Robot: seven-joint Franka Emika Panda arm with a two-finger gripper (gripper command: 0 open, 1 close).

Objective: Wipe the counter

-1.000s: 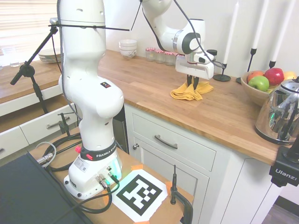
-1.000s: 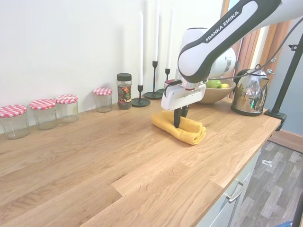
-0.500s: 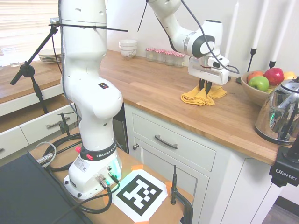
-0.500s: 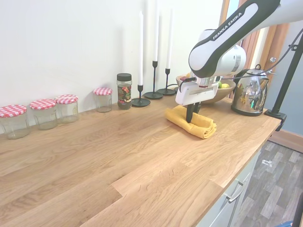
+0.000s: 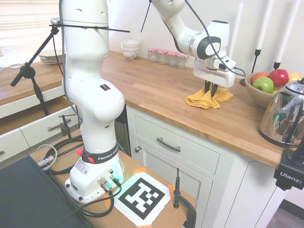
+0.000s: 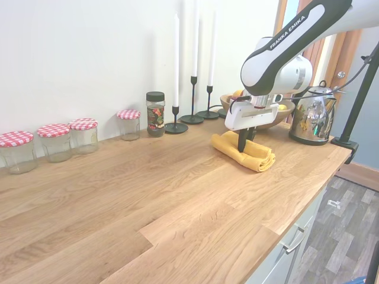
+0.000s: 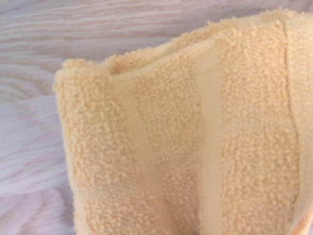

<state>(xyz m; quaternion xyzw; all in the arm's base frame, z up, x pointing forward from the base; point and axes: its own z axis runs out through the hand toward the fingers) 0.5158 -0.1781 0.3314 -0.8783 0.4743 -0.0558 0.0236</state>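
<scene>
The counter [image 6: 148, 201] is running long and warm-brown along a white wall, its plank grain showing. Going left to right in the second exterior view, four checked-lid jars [image 6: 56, 141] are standing by the wall, then a dark-capped spice jar [image 6: 156, 113] and black candlesticks [image 6: 192, 97]. The gripper [image 6: 243, 145] is pointing straight down, its fingers pinching closed on a folded yellow towel [image 6: 251, 155] lying on the wood. A fruit bowl [image 5: 259, 92] and a steel kettle [image 6: 311, 115] are sitting beyond.

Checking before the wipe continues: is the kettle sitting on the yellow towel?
No, the kettle stands on bare counter, apart from the towel.
</scene>
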